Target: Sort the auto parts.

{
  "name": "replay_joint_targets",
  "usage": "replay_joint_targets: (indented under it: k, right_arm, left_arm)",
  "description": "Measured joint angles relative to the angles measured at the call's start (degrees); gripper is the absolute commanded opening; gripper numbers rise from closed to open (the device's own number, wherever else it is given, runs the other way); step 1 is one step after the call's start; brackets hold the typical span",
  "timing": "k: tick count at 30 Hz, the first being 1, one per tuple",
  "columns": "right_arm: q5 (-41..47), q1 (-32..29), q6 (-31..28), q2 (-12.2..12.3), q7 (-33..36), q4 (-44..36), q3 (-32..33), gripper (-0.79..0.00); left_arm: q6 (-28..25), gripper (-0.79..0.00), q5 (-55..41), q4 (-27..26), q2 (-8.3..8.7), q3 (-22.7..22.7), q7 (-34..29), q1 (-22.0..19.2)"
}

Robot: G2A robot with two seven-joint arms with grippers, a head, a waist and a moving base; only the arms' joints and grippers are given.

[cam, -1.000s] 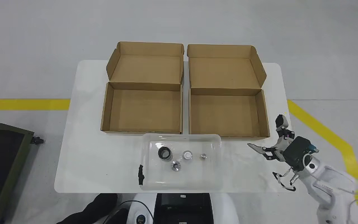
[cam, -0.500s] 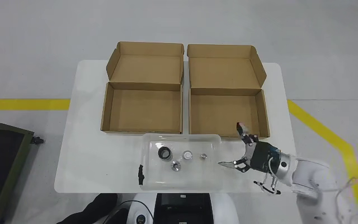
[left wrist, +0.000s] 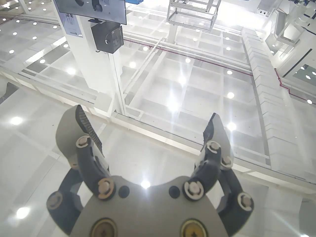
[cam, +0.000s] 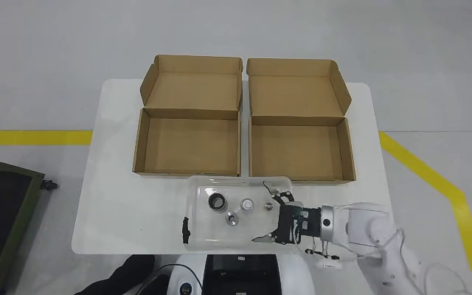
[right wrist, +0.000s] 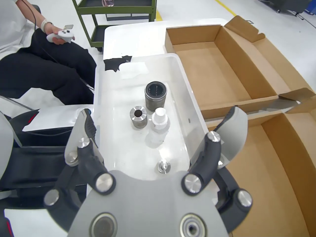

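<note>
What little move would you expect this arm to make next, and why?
Probably lower the right tool onto the small silver part in the clear tray: it is open, holds nothing, and that part lies nearest it.

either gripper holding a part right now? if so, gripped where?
Nothing is held. The right gripper is open and empty above the clear tray, touching none of the parts in it. The left gripper is open and empty too.

Your right gripper (cam: pixel 268 216) points leftward with fingers spread wide; your left gripper (left wrist: pixel 146 113) points upward, likewise spread.
</note>
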Motion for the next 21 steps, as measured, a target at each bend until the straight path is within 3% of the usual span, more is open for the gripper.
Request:
replay_joint_targets:
  k: [21]
  right_arm:
    - [-15.00,6.38,2.83,0.44,-5.98,7.11,-7.75,0.000]
  left_arm:
    - [0.00,0.000,0.00,0.00,0.00,0.00,0.00,0.00]
